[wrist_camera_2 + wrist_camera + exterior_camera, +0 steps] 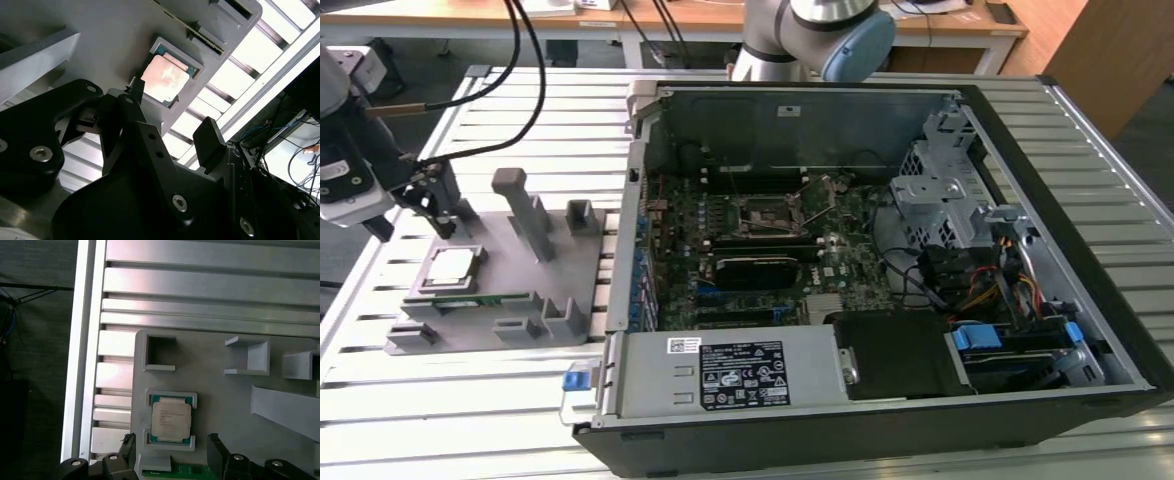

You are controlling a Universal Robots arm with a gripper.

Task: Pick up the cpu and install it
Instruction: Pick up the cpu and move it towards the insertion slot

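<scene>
The cpu [450,268] is a small square chip with a silver top. It lies flat in a square pocket of the grey fixture [520,255] on the exterior view's left. In both wrist views the cpu [171,420] [166,77] sits seated in that pocket. My gripper [420,215] hangs above and just beside the chip without touching it. It is open, with one dark finger [127,449] on each side of the chip's line and nothing between them. The socket [774,215] on the motherboard has its metal frame raised.
The open computer case [1067,300] lies on the slatted aluminium table [467,400] at the exterior view's right. A green memory stick [487,300] rests in the fixture beside the cpu. Grey posts [520,205] rise from the fixture. Black cables [520,60] hang near the arm.
</scene>
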